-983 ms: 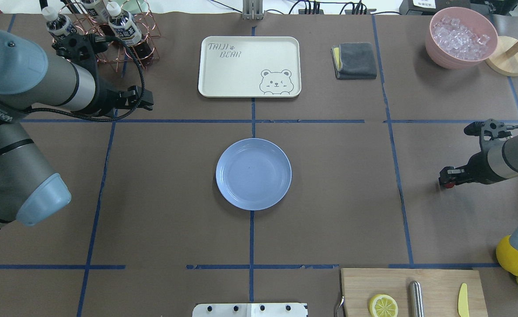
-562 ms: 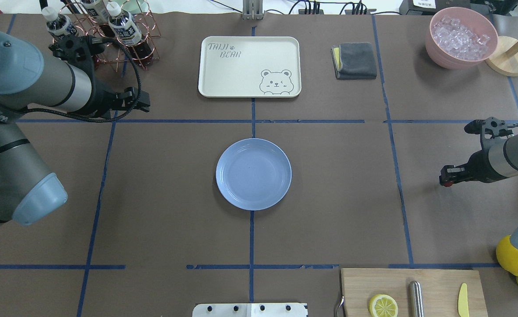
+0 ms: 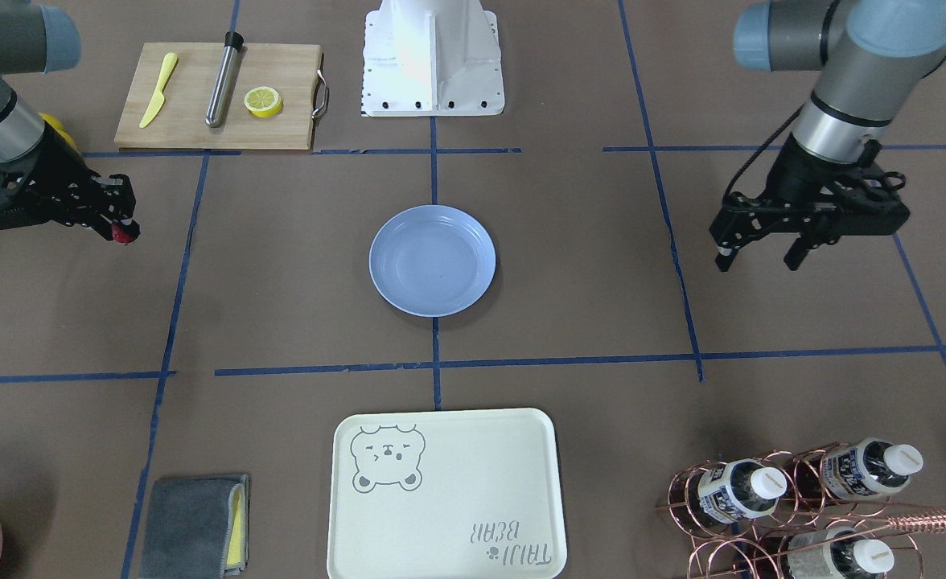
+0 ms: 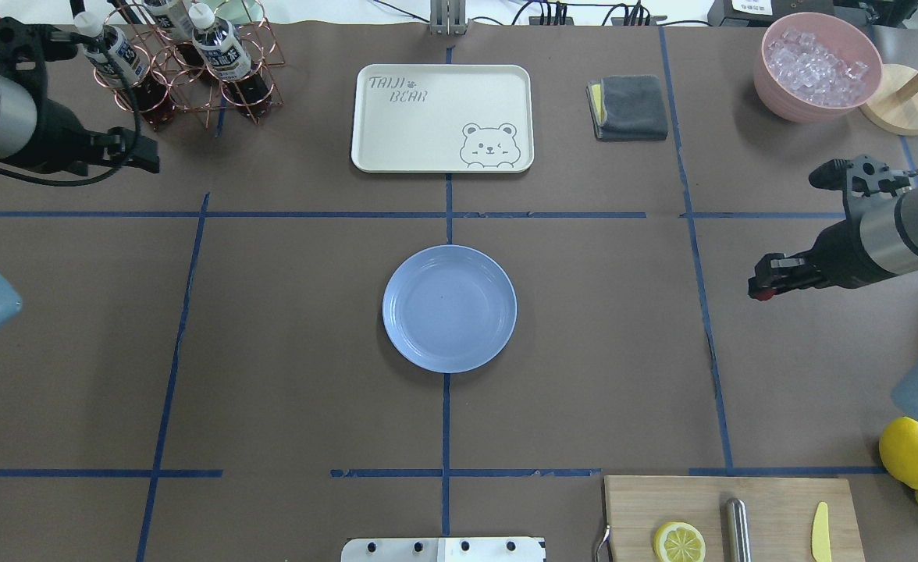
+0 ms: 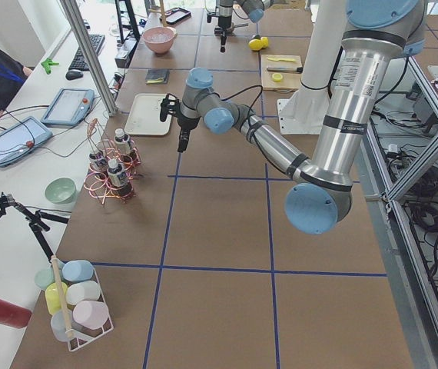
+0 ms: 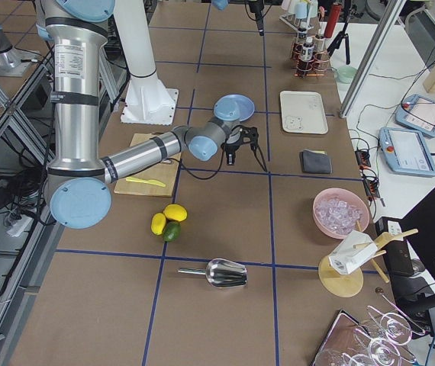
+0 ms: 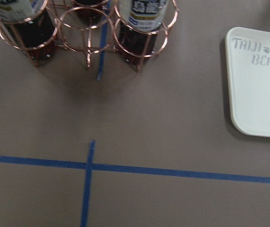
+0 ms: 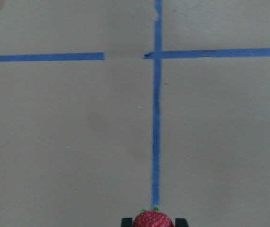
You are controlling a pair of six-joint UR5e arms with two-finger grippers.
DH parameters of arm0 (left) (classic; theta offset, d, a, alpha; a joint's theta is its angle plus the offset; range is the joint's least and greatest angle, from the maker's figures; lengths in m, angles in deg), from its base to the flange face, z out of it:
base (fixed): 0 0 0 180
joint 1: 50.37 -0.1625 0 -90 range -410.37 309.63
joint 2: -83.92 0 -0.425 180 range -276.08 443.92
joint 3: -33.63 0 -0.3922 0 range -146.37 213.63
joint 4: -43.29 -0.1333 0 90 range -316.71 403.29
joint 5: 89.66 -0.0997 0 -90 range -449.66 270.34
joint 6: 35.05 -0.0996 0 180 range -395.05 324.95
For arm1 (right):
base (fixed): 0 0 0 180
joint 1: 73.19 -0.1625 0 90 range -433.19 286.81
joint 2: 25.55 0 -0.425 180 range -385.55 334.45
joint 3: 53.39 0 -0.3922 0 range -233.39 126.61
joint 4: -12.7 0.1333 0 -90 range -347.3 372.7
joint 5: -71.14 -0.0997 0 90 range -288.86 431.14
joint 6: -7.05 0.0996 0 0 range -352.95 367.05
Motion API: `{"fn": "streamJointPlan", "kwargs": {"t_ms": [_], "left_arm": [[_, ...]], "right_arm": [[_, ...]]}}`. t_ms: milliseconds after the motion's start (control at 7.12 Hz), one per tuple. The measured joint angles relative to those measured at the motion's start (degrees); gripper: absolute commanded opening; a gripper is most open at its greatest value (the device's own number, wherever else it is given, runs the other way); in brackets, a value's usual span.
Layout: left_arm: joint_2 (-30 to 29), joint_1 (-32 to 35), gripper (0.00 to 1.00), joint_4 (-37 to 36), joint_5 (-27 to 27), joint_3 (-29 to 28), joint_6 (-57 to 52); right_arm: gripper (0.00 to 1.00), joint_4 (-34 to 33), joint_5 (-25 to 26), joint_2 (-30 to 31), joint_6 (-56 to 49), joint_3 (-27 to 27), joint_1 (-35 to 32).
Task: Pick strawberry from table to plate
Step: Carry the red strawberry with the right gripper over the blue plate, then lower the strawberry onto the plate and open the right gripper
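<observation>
My right hand (image 4: 757, 290) clamped on strawberry (image 8: 154, 220), right of plate (image 4: 450, 308); left hand (image 3: 757, 259) fingers apart. Tray (image 4: 412, 140) beyond plate reads "TAIJI BEAR". Brown paper bench (image 4: 295, 351), blue tape (image 4: 446, 421) grid.

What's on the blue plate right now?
Nothing. The plate is bare across its whole face, and nothing covers it. The strawberry sits in the right claw, over the table beside the plate.

Strawberry (image 8: 154, 220) red, green-capped, pinched in right claw (image 4: 757, 289) — plate (image 4: 450, 308) light-blue, round, well apart.
</observation>
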Motion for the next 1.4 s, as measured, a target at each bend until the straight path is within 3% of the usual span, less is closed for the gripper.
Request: {"fn": "streamJointPlan", "kwargs": {"t_ms": [281,562,843,983,1264,1404], "left_arm": [[5.4,6.4,1.0,0.1,1.0,-1.2,-14.0],[7.7,11.0,1.0,0.7,1.8,-3.7,-22.9],[8.0,14.3,1.0,0.9,2.0,-6.1,-28.7],[8.0,15.3,1.0,1.0,2.0,-6.8,-30.2],[7.6,15.7,1.0,1.0,2.0,-7.5,-30.8],[7.5,15.7,1.0,1.0,2.0,-7.6,-30.9]], "right_arm": [[0.0,-15.3,1.6,-19.0,3.1,-2.4,4.8],[0.0,-22.1,8.1,-31.9,6.4,-8.6,11.8],[0.0,-21.6,14.1,-38.6,7.3,-17.4,17.1],[0.0,-18.1,16.1,-40.5,8.0,-22.0,18.9],[0.0,-11.2,18.1,-44.2,9.3,-30.8,20.7],[0.0,-10.0,18.5,-45.2,10.4,-32.7,21.1]]}}
